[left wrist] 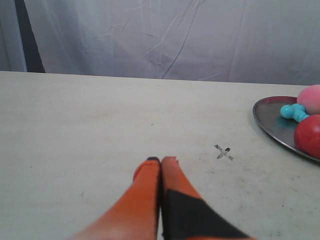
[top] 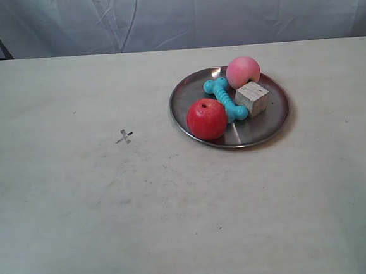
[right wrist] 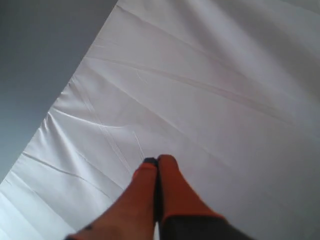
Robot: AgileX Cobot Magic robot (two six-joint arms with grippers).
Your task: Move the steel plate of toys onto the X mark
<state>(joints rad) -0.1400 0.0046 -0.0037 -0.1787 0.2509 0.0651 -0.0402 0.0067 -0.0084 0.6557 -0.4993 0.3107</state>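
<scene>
plate (top: 277, 112) sits mid-table toward the far edge, X (top: 125, 137) near it. left gripper (left wrist: 160, 161) and right gripper (right wrist: 156, 161) both pinched closed, empty. plate looks stiff, slick, thin-rimmed; toys (top: 206, 118) loose, could roll. Pinch rim, slide flat.

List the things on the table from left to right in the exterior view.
X mark → red ball → bone → cube. The pink ball overlaps the cube sideways, so it is left out.

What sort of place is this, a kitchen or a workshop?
Probably a robot test setup, not a kitchen: a pale table with a pen-drawn X mark, a white cloth backdrop, and a steel plate holding toys instead of food.
</scene>
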